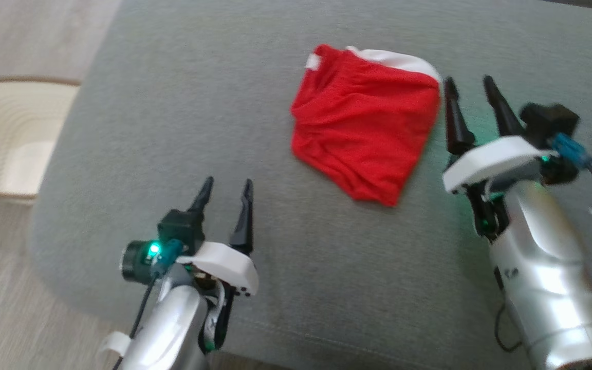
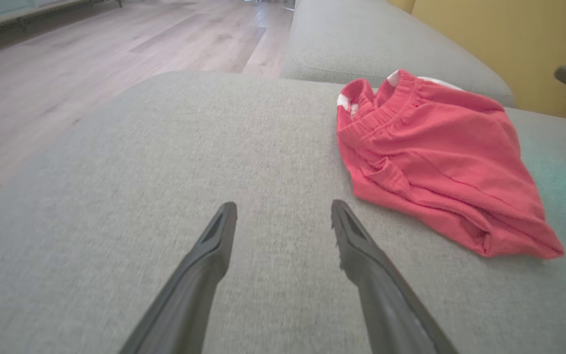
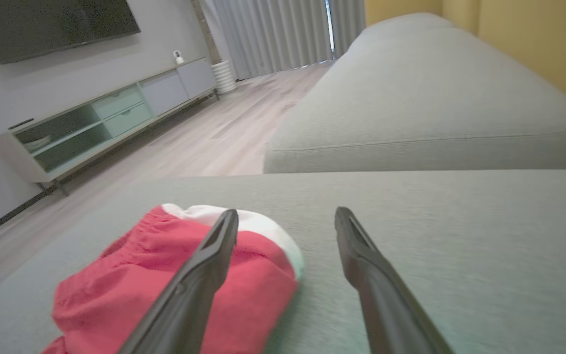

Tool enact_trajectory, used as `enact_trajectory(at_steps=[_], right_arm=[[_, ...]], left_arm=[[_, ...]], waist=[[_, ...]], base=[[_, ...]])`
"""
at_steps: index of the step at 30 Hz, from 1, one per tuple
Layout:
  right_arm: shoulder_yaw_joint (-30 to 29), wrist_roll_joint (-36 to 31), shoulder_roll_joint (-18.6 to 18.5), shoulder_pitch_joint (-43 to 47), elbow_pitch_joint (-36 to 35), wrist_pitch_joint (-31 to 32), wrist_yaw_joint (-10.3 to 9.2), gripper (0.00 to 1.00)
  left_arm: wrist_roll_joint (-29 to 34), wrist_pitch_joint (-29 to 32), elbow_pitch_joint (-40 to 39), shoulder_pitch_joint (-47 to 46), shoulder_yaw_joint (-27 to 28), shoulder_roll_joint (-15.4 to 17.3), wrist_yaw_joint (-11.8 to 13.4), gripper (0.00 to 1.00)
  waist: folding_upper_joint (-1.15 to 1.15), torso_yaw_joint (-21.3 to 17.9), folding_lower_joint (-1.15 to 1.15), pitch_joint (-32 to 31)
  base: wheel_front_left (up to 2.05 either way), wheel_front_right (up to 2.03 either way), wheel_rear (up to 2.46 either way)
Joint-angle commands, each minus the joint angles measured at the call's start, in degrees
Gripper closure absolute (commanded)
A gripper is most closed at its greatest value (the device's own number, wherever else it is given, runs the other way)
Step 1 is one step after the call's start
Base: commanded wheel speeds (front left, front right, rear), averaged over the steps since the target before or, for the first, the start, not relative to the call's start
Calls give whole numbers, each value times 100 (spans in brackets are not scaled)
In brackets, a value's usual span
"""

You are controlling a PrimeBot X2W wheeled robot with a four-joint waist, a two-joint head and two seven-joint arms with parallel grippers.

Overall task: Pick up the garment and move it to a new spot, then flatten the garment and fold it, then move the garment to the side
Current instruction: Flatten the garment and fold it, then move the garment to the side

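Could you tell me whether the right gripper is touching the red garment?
Cannot tell. In the head view the right gripper stands open right beside the red garment, with no plain gap or contact; its wrist view just overlaps finger and cloth.

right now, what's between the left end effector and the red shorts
Only bare grey sofa cushion lies between the left end effector and the red shorts, seen in the head view.
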Motion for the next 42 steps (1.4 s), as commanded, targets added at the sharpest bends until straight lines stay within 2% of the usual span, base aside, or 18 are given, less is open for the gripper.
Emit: enact_trajectory(at_steps=[1, 10, 20, 33, 42], right_arm=[[-22, -95, 119, 129, -273, -63, 37, 0], [-549, -296, 119, 1083, -1036, -66, 37, 0], [-451, -232, 119, 1748, -1380, -67, 37, 0], [-130, 7, 119, 2224, -1509, -67, 37, 0], [18, 71, 119, 2232, -1486, -68, 37, 0]], left_arm=[[95, -35, -213, -79, 274, 63, 26, 0], [529, -35, -301, 191, 866, 90, -97, 0], [774, -35, -201, 523, 1344, 83, -167, 0], [885, -35, -183, 888, 1729, 70, -178, 0], [757, -35, -272, 885, 1714, 64, -247, 0]], waist=[[0, -292, 0, -34], [0, -960, 0, -208], [0, -1386, 0, -548], [0, -1670, 0, -859], [0, -1570, 0, -778]], base=[[0, 0, 0], [0, 0, 0], [0, 0, 0], [0, 0, 0], [0, 0, 0]])
